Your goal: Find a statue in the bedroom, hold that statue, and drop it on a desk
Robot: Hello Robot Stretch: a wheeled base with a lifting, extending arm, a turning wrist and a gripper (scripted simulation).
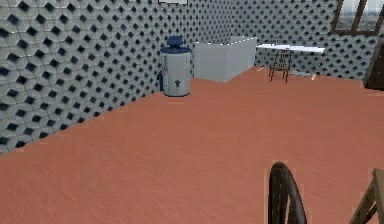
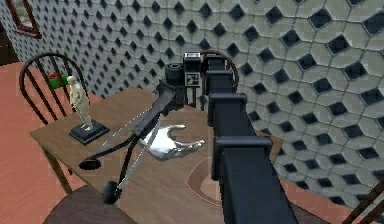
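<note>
One pale figure statue [image 2: 79,98] on a dark square base stands upright toward the far left of a brown wooden table [image 2: 155,192], apart from the patterned grey wall. The robot's dark gripper [image 2: 100,175] lies low across the tabletop just right of the statue; its jaws' state and whether it holds anything cannot be told. A silvery crumpled object [image 2: 172,142] rests right of the gripper. A dark round-backed chair [image 2: 45,72] stands at the table's far left. Ahead, a blue-and-white cylindrical tank [image 1: 176,68] stands against the wall.
</note>
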